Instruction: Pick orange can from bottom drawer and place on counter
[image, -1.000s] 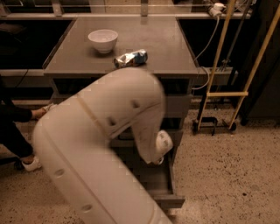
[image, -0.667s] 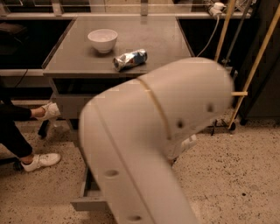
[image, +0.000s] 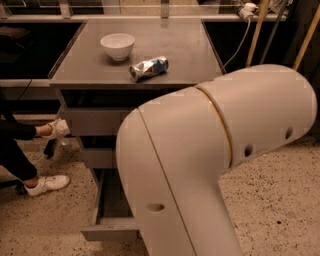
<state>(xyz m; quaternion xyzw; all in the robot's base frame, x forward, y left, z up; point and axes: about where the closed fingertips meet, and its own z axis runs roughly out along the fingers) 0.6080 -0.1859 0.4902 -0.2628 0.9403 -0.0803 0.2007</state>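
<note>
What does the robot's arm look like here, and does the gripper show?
The arm is a bulky, smooth cream-white shell of rounded sections, with a thin gold seam ring at the joint and a few small dark oval holes. No cables show on it. The gripper is not in view.

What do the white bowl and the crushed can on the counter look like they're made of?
White bowl: probably glazed ceramic, smooth and glossy. Crushed can: thin metal, likely aluminium, shiny and dented. The gripper is not in view; only the white arm shows.

Counter (image: 186, 52) bears bowl (image: 117, 46), crushed can (image: 148, 68).
</note>
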